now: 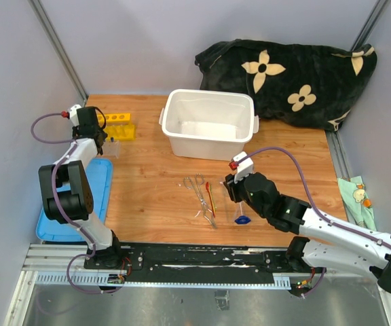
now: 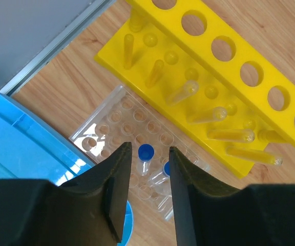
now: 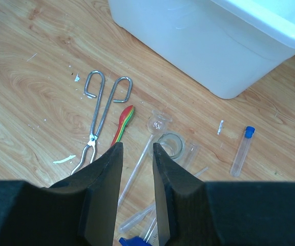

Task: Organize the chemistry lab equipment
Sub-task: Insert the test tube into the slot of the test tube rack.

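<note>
My left gripper (image 2: 146, 149) is open and empty, hovering over a clear holed tray (image 2: 111, 123) that holds two blue-capped tubes (image 2: 145, 152). The yellow holed tube rack (image 2: 229, 77) with several clear tubes lies just beyond it, at the back left of the table (image 1: 117, 124). My right gripper (image 3: 136, 147) is open and empty above a thin clear pipette and a small glass beaker (image 3: 170, 143). Metal tweezers (image 3: 102, 110) and the red-orange tool (image 3: 123, 123) lie to its left, a blue-capped tube (image 3: 241, 151) to its right. The blue-based glass piece (image 1: 242, 217) stands under the right wrist.
A white plastic bin (image 1: 209, 92) stands open at the back centre. Its blue lid (image 1: 100, 183) lies at the left edge beside the left arm. The black flower-patterned blanket (image 1: 290, 75) fills the back right corner. A green cloth (image 1: 357, 197) lies off the right edge.
</note>
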Motion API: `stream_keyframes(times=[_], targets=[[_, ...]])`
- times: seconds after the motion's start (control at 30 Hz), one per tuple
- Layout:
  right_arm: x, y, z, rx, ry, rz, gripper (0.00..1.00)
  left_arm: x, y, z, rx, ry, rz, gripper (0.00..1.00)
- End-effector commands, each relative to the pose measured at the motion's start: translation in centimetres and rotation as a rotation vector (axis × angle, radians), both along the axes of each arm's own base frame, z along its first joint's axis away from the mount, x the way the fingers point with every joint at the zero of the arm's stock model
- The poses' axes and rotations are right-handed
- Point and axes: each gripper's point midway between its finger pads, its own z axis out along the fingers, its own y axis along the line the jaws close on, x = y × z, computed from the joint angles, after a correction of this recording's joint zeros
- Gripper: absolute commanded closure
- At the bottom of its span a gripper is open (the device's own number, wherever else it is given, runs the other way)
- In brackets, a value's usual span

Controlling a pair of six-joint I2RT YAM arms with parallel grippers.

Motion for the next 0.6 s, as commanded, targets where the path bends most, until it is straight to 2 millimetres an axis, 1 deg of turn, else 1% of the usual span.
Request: stream_keyframes(times=[0.0, 0.07, 0.1, 0.17, 0.23, 0.3, 0.33, 0.4, 0.43, 0.57], targets=[[0.2, -0.3, 0.0, 0.025, 0.002, -0.016, 0.69, 0.7, 0.0, 0.4, 0.005, 0.004, -0.001, 0.58], [0.2, -0.4, -0.1, 0.025, 0.002, -0.020, 0.69, 0.7, -0.1, 0.1, 0.002, 0.013, -0.001, 0.56], [0.2, -0.5, 0.0, 0.027, 0.001, -0.022, 0.69, 0.6, 0.0, 0.0, 0.000, 0.017, 0.003, 0.53], [0.2, -0.6, -0.1, 0.026, 0.002, -0.024, 0.69, 0.6, -0.2, -0.1, -0.006, 0.021, 0.003, 0.52], [0.1, -0.7, -0.2, 0.028, 0.004, -0.027, 0.69, 0.6, -0.2, 0.2, -0.010, 0.014, 0.007, 0.52], [0.2, -0.8, -0.3, 0.023, 0.006, -0.032, 0.69, 0.6, -0.4, 1.1, -0.018, -0.006, 0.003, 0.51], [0.2, -0.9, -0.4, 0.019, 0.007, -0.035, 0.69, 0.6, -0.7, 1.6, -0.025, -0.020, -0.006, 0.51], [0.2, -1.0, -0.3, 0.017, 0.007, -0.037, 0.69, 0.7, -1.4, 3.4, -0.039, -0.061, -0.031, 0.50], [0.3, -1.1, -0.1, 0.020, 0.006, -0.039, 0.69, 0.7, -1.8, 4.4, -0.045, -0.084, -0.047, 0.48], [0.6, -1.9, 0.7, 0.022, -0.002, -0.064, 0.69, 0.3, -4.2, 9.2, -0.062, -0.175, -0.125, 0.44]])
